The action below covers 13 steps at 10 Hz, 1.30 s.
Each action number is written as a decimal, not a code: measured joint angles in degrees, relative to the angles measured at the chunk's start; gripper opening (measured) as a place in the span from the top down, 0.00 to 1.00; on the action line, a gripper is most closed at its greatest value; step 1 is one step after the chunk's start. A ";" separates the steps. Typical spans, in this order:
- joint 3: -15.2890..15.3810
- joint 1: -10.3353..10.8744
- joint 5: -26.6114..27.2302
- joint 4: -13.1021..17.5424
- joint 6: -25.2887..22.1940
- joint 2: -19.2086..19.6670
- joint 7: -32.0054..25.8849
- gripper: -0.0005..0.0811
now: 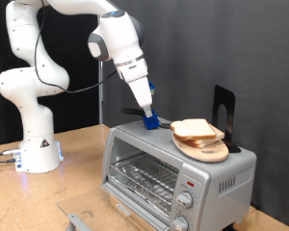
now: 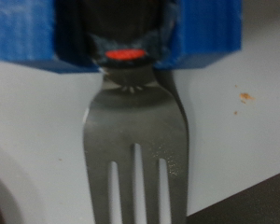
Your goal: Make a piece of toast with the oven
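The silver oven point(image 1: 173, 168) stands on the wooden table with its glass door open and the wire rack point(image 1: 143, 175) showing inside. Several pale slices of toast point(image 1: 196, 129) are stacked on a round wooden plate point(image 1: 204, 151) on the oven's top. My gripper point(image 1: 152, 120) with blue fingers is down on the oven's top, just to the exterior view's left of the plate. In the wrist view the gripper point(image 2: 122, 42) is open around the neck of a metal fork point(image 2: 135, 140), whose tines point away over the pale oven top point(image 2: 238, 131).
Two round knobs point(image 1: 186, 200) and a red mark point(image 1: 188, 180) are on the oven's front panel. A black stand point(image 1: 223, 108) rises behind the plate. The robot base point(image 1: 34, 144) stands at the exterior view's left. A grey metal piece point(image 1: 79, 221) lies at the table's front.
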 joint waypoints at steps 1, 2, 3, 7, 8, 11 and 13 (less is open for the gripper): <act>0.29 0.20 0.03 0.00 0.26 0.32 0.00 0.01; 0.53 0.34 0.04 0.00 0.39 0.53 0.00 0.01; 0.85 0.35 0.05 -0.01 0.49 0.65 0.00 0.01; 1.28 0.35 0.06 -0.07 0.65 0.95 0.14 0.01; 1.28 0.35 0.06 -0.10 0.65 1.14 0.21 0.01; 1.28 0.33 0.06 -0.12 1.11 2.18 0.26 0.01; 1.30 0.33 0.11 -0.11 1.36 2.50 0.26 0.01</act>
